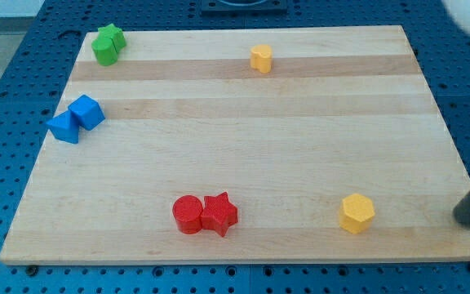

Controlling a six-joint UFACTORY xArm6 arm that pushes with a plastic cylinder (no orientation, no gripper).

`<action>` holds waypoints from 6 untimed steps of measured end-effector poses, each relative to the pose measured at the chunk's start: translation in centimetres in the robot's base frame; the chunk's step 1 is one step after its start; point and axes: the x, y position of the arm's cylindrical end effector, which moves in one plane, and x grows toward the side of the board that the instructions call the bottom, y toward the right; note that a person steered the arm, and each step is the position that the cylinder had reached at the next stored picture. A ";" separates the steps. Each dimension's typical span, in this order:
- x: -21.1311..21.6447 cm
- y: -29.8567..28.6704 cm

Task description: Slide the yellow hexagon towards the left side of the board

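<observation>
Approach step only: my tip [468, 220] parked at three o'clock of the yellow hexagon [356, 213], well apart. No claw fitted, so nothing to report. Next: straight push toward nine o'clock across the counter [300, 155].

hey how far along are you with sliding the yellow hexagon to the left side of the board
Nothing looks done yet: the yellow hexagon sits near the board's bottom right corner. In hand: my tip is just inside the board's right edge, right of the hexagon and apart from it. Left: touch it and push it left, perhaps past the red blocks.
</observation>
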 end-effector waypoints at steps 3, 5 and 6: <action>-10.0 -15.0; -8.1 -8.1; -4.4 -5.2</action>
